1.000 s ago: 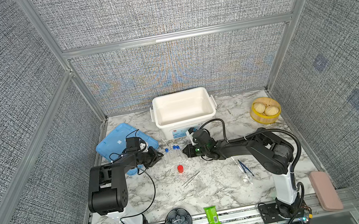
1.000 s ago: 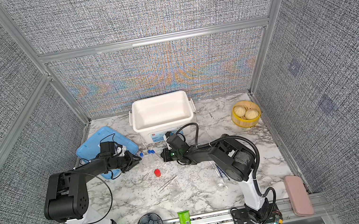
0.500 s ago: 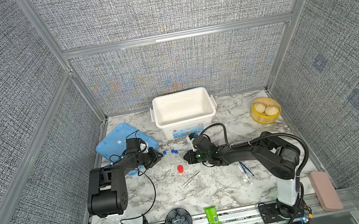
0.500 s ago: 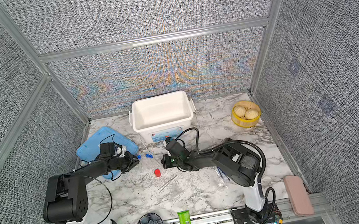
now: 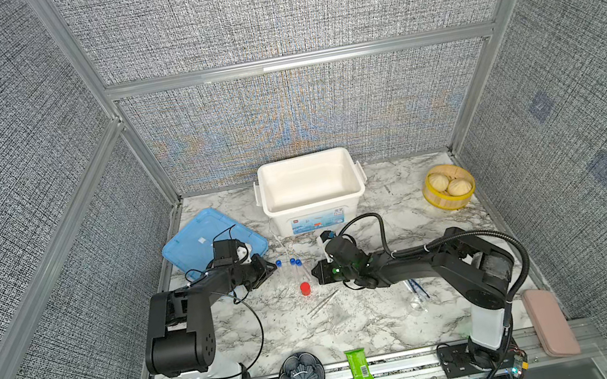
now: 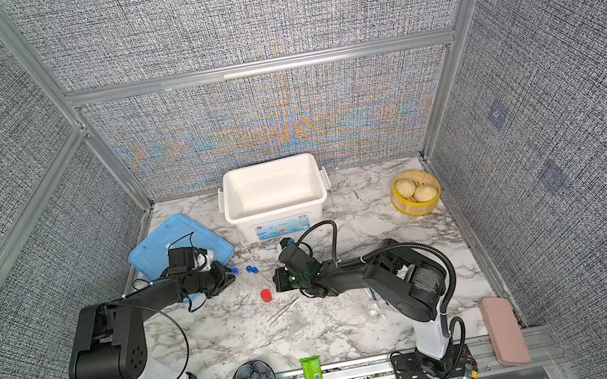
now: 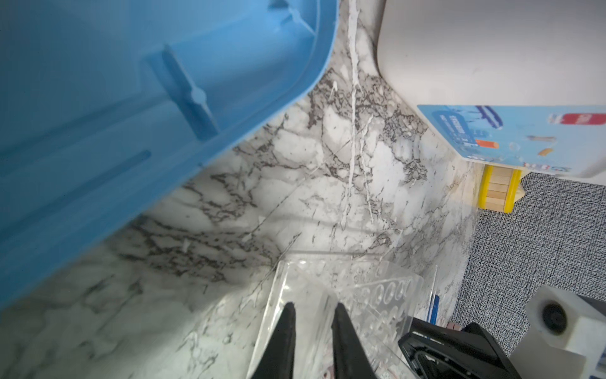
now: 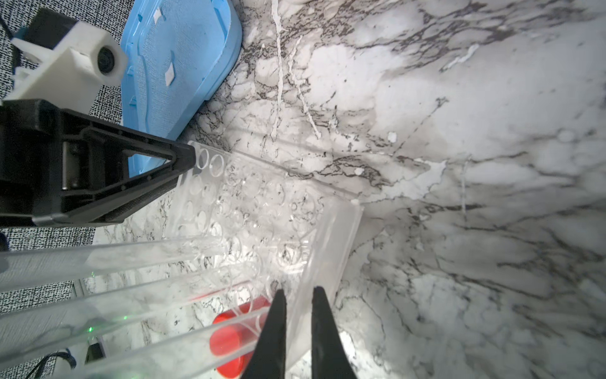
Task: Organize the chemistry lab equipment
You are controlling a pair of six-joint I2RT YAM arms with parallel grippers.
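Note:
A clear tube rack [image 5: 293, 281] [image 8: 262, 210] stands mid-table between both arms, with three blue-capped tubes [image 5: 292, 262] [image 6: 250, 269] in it. My left gripper [image 5: 271, 268] [image 7: 313, 308] is part open over the rack's left end wall. The right gripper [image 5: 314, 272] [image 8: 298, 293] is shut on its right end plate. A red-capped vial [image 5: 305, 288] [image 8: 229, 341] stands at the rack's near right corner. Silver tweezers [image 5: 323, 304] lie just in front. Dark blue tweezers [image 5: 416, 288] and a small clear glass piece [image 5: 417, 305] lie under the right arm.
A white bin [image 5: 356, 189] stands open at the back centre, a blue lid [image 5: 193, 243] to its left. At the back right is a yellow steamer with buns [image 5: 451, 198]. On the front rail rest a dark fluted bowl [image 5: 301, 376], a green packet [image 5: 358, 366] and a pink case [image 5: 551, 324].
My right gripper has moved a little toward the table's front, shut on the rack's right end and drawing the rack along. The left gripper has stayed on the rack.

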